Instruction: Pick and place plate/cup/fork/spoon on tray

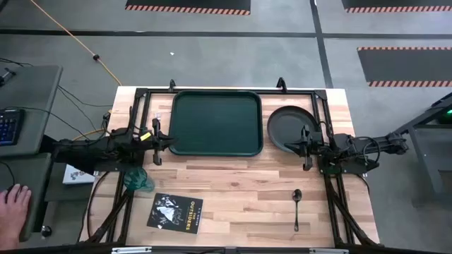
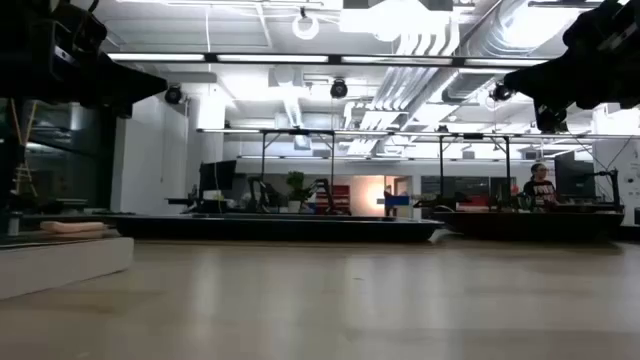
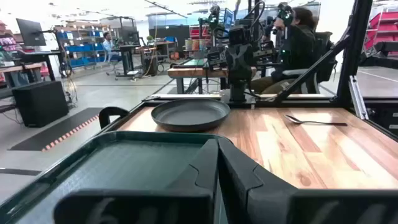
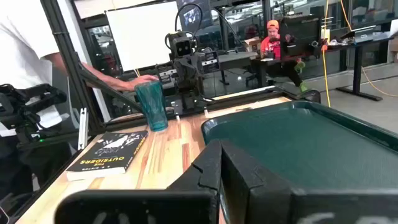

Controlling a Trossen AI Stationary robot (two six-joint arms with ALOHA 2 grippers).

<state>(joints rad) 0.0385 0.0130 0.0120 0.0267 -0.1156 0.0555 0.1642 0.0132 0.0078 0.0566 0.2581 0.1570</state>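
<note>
The dark green tray [image 1: 215, 123] lies at the table's far middle; it also shows in the left wrist view [image 3: 118, 171] and the right wrist view [image 4: 305, 140]. The dark plate [image 1: 289, 128] rests flat on the wood right of it. The teal cup [image 1: 138, 182] stands upright under my left arm, near left. The dark spoon [image 1: 296, 209] lies near right. I cannot make out the fork. My left gripper [image 1: 171, 142] is shut and empty, held above the tray's left edge. My right gripper [image 1: 289, 146] is shut and empty, above the plate's near-left rim.
A black booklet with white print [image 1: 175, 212] lies near the table's front edge, left of centre. Black frame bars run along the table's sides. A person's hand [image 1: 14, 204] rests on a desk off the table's left. Bare wood lies between the booklet and the spoon.
</note>
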